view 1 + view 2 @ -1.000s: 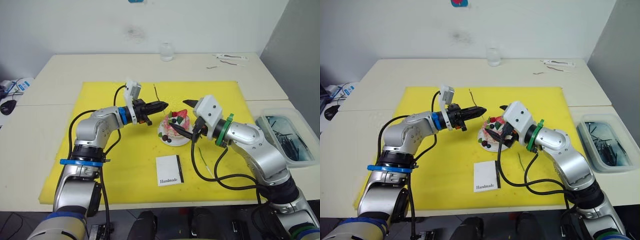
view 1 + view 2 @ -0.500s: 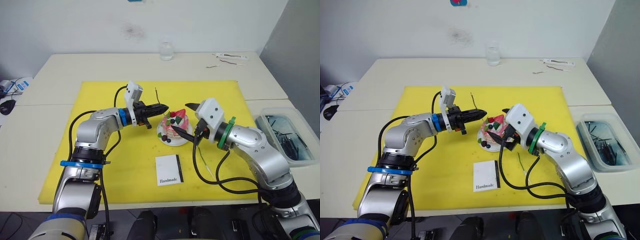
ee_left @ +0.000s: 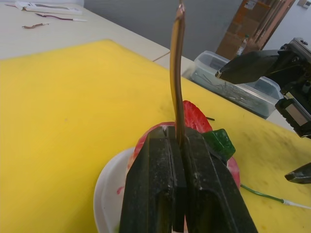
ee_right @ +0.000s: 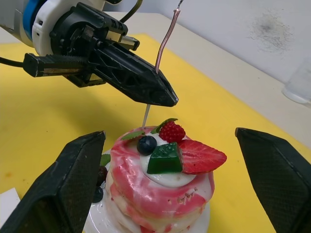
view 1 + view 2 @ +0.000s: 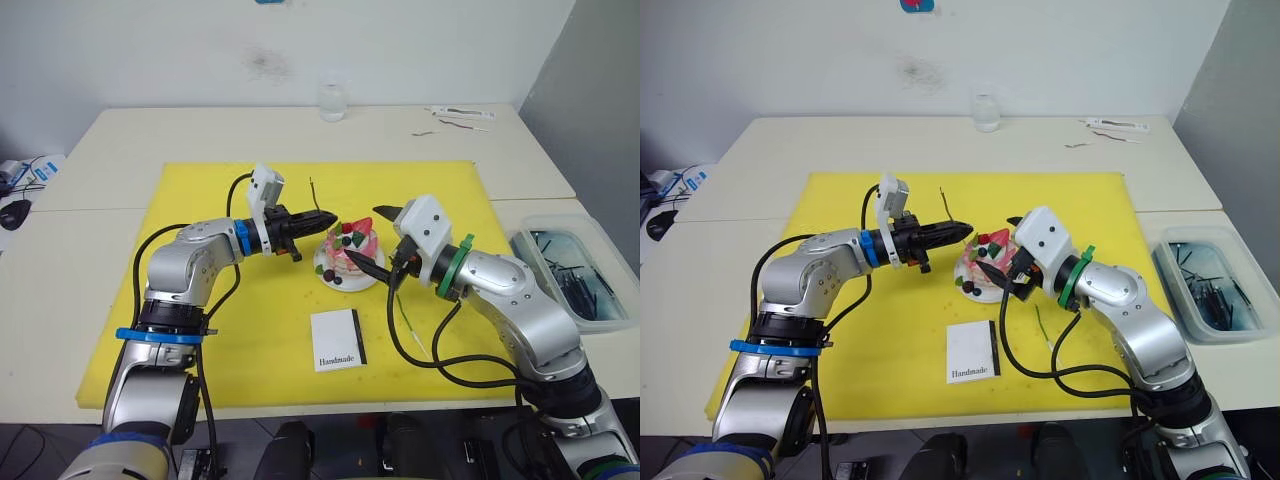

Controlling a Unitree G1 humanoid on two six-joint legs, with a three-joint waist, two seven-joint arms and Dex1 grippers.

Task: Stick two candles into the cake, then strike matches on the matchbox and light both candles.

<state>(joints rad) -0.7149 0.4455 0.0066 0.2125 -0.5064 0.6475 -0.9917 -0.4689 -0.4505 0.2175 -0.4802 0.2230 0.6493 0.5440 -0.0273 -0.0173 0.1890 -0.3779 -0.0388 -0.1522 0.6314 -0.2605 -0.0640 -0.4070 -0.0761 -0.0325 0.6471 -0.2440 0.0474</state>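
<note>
Yellow mat (image 5: 250,330) on pale tabletop (image 5: 120,150): candle insertion.
Golden candle (image 4: 164,40) is pinched upright by left gripper (image 4: 158,94) above cake (image 4: 163,187); right gripper (image 4: 177,182) is spread wide, empty, flanking it.

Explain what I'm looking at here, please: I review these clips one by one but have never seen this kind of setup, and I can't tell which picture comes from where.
This is a two-armed humanoid robot at a table. Two pictures come from cameras in its head, looking down over its arms; two come from cameras on its wrists, looking along each claw.

On the yellow mat stands a small pink-and-white cake on a white plate. Nearer the robot lies a white matchbox, and a green candle lies on the mat to the right.

The left claw is shut on a thin golden candle, its pale lower end just above the cake top. The right claw is open, one finger on each side of the cake, not gripping it. A clear tub of dark sticks sits at the far right.
</note>
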